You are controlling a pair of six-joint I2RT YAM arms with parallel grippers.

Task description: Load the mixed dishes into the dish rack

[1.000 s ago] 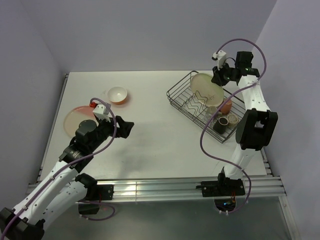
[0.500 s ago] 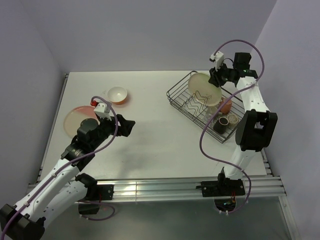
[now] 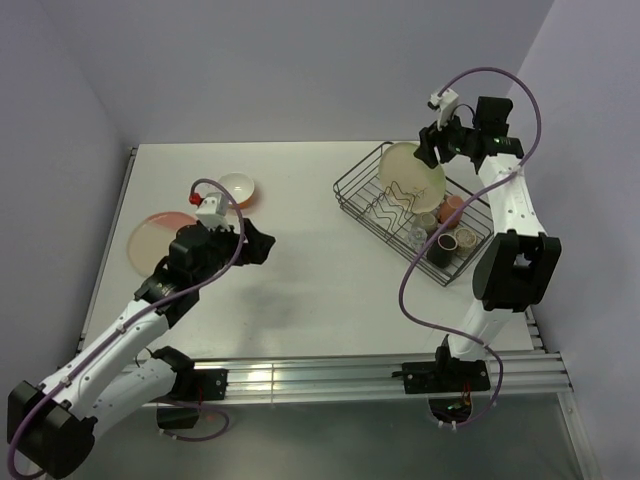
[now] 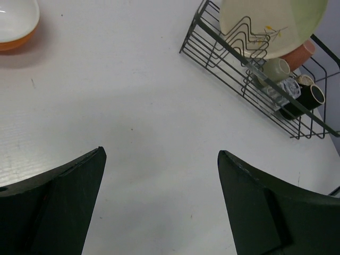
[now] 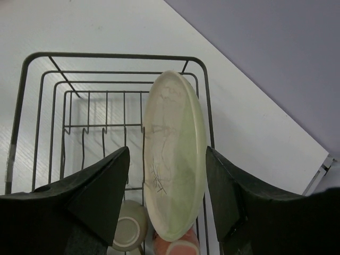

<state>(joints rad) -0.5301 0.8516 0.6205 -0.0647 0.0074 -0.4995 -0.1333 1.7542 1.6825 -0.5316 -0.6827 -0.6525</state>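
Cream-green plate (image 5: 172, 159) standing in dish rack (image 5: 106, 54), right fingers (image 5: 98, 196) parted either side of it, left fingers (image 4: 64, 202) wide over table (image 4: 138, 106)

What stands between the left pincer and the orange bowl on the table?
Nothing visible. Only bare table lies between the open left pincer and the orange bowl; the pink plate sits off to one side, out of that path.

You have the dish rack (image 3: 352, 190) on the bench's (image 3: 310, 260) right side, a plate (image 3: 410, 175) on edge at its far end, cups (image 3: 466, 239) nearer. Left lie a bowl (image 3: 236, 188) and, nearer, a second plate (image 3: 155, 238).
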